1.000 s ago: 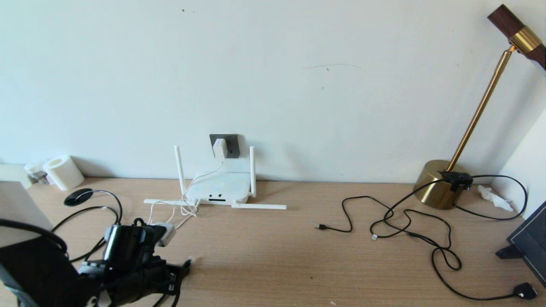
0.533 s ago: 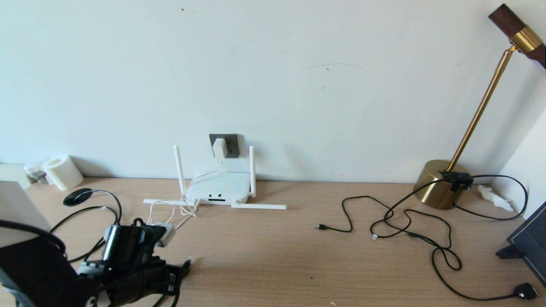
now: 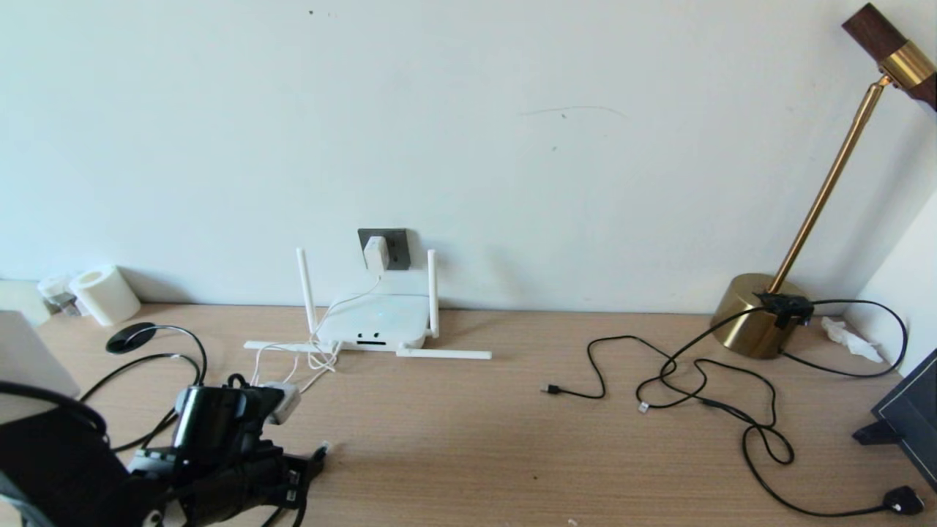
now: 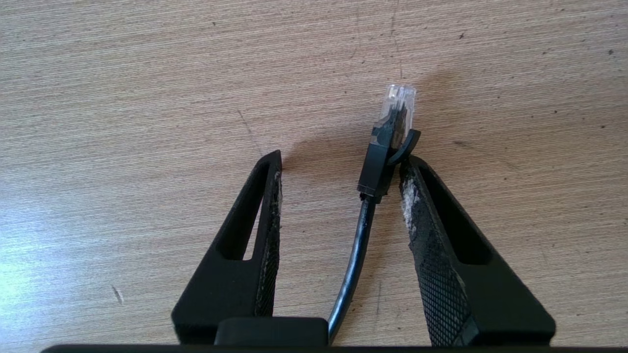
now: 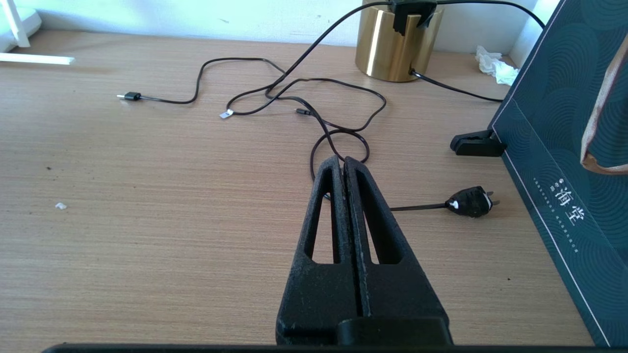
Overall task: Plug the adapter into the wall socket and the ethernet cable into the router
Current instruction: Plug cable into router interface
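Risking a failed pick, the left pincer stands with its jaws apart around the ethernet cable, and the clear connector leans against one finger while the other finger is well clear of it. My judgement is that an off-centre closure could push the plug sideways or tip it, so that the connector ends up askew for the router ports; the latch tab hooked by the fingertip could also snag. A grip on the soft cable behind the boot would let the plug droop.

Relative to the router, the left pincer sits nearer the robot and to its left, low over the table. The adapter is already seated in the wall socket, directly above the router. The right pincer is closed on nothing, parked far on the router's other side near thin black cables
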You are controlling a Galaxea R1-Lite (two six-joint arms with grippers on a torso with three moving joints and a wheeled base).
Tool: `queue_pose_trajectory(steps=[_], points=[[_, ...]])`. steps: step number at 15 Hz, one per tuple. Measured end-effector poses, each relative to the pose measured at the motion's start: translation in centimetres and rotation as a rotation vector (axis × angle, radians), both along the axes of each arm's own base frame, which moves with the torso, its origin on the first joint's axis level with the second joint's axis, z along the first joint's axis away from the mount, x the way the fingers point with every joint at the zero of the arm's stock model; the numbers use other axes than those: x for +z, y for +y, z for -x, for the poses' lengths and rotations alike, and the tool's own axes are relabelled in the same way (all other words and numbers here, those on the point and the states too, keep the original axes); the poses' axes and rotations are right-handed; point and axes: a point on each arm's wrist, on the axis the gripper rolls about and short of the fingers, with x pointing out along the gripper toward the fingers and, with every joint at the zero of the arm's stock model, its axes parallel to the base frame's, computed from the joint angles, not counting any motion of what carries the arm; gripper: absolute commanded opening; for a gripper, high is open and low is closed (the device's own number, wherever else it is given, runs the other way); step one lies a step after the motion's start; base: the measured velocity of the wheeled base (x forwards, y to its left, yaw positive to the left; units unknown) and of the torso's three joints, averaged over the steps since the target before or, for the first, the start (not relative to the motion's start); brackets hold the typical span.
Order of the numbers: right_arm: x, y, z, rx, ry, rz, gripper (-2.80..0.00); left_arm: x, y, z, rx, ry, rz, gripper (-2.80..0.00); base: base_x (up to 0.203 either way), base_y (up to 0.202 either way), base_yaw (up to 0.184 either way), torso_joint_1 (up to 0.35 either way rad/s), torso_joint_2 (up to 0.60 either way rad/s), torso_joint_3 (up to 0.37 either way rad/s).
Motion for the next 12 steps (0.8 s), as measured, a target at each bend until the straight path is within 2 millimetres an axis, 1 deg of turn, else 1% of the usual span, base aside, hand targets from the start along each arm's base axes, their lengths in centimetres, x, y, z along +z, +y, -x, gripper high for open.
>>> queue_pose_trajectory(steps=[12], points=[[0.0, 0.0, 0.0, 0.0, 0.0, 0.0, -2.8, 0.97, 0.16, 0.55, 0.007, -0.032, -0.01, -2.8, 0.0, 0.0, 0.0, 0.0, 0.0, 0.0]])
